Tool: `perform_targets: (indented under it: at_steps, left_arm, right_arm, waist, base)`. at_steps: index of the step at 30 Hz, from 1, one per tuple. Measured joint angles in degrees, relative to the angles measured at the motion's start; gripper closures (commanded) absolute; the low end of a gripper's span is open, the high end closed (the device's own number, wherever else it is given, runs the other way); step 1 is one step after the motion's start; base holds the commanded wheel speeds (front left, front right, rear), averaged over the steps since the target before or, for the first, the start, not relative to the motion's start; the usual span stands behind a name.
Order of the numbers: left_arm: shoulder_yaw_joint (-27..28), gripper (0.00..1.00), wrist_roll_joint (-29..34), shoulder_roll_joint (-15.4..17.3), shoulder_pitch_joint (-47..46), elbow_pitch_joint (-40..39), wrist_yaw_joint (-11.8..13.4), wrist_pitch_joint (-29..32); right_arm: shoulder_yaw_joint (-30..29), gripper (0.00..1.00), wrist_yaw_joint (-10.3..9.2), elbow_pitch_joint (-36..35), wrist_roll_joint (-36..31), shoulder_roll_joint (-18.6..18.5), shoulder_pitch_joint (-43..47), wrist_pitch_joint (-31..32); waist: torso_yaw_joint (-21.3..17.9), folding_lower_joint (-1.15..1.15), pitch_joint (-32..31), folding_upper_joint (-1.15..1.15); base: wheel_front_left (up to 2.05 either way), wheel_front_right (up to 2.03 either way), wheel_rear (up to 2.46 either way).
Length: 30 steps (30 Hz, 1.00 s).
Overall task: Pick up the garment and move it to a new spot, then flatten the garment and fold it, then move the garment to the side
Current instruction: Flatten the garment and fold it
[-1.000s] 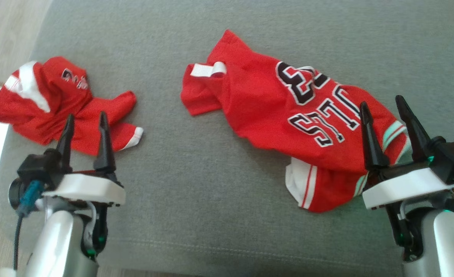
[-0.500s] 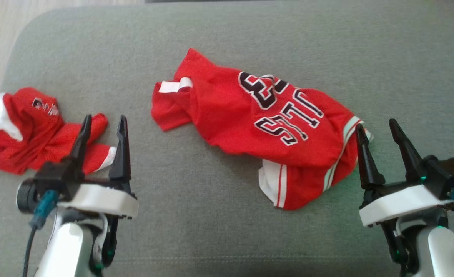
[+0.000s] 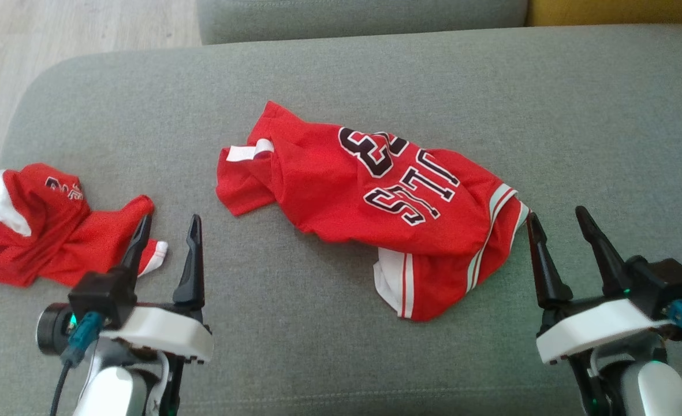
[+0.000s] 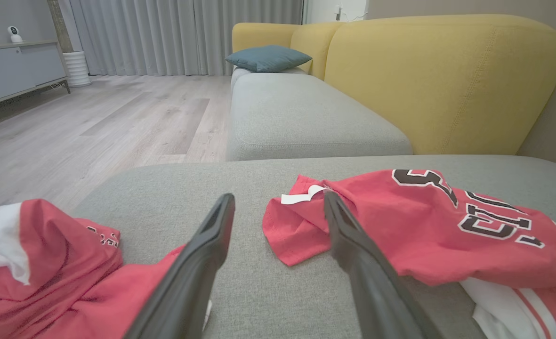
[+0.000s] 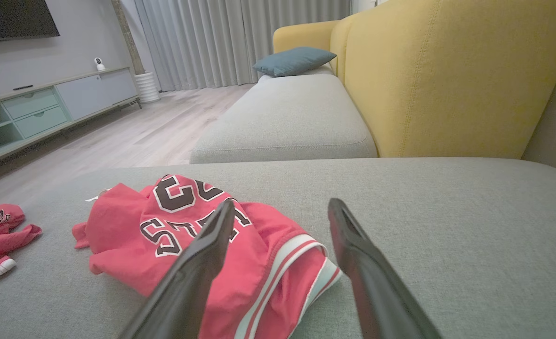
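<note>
While I am holding both arms low over the grey seat cushion (image 3: 294,323), my left gripper (image 3: 170,219) is standing with its two dark fingers spread wide and nothing between them, and my right gripper (image 3: 554,212) is doing the same. The garment (image 3: 387,196), a red jersey with dark, white-edged lettering and a number, is lying crumpled near the middle of the cushion, between my two grippers and closer to the right one. Its white label (image 3: 249,151) is showing at the end toward my left. Its pale-striped hem (image 3: 494,222) is bunching up at the end toward my right, where a white panel (image 3: 390,277) with red stripes is poking out from under the red cloth on the near side. My right gripper's inner fingertip is hanging just beside that hem; I cannot tell whether it is touching the cloth.

A second red garment (image 3: 40,231), smaller and with white trim, is lying heaped at the cushion's left edge, well apart from the jersey. My left gripper is pointing past its near sleeve, one fingertip overlapping the red cloth in the head view, though I cannot tell if it is making contact. The cushion is bearing these two pieces of clothing. Beyond it, in my left wrist view, another grey seat (image 4: 301,113) is running along a yellow backrest (image 4: 438,80), with a blue pillow (image 4: 268,57) resting at its far end.
</note>
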Motion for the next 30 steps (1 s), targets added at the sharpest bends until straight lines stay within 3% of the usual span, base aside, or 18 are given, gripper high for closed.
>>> perform_targets:
  at_steps: [23, 30]
  left_arm:
    - [-0.79, 0.0, -0.05, 0.94, 0.57, -0.74, 0.59, 0.45]
    - [-1.83, 0.0, -0.05, 1.1, -0.19, -1.79, 0.6, 0.51]
  right_arm:
    - [-0.62, 0.0, 0.0, -0.3, 0.81, 0.05, 0.99, 0.6]
    - [2.7, 0.0, 0.0, 4.09, 0.88, 0.07, 1.04, 5.2]
  waist:
    - [0.24, 0.0, -0.29, 0.0]
    - [0.71, 0.0, 1.49, 0.0]
  base:
    - [0.0, 0.0, 0.0]
    - [0.0, 0.0, 0.0]
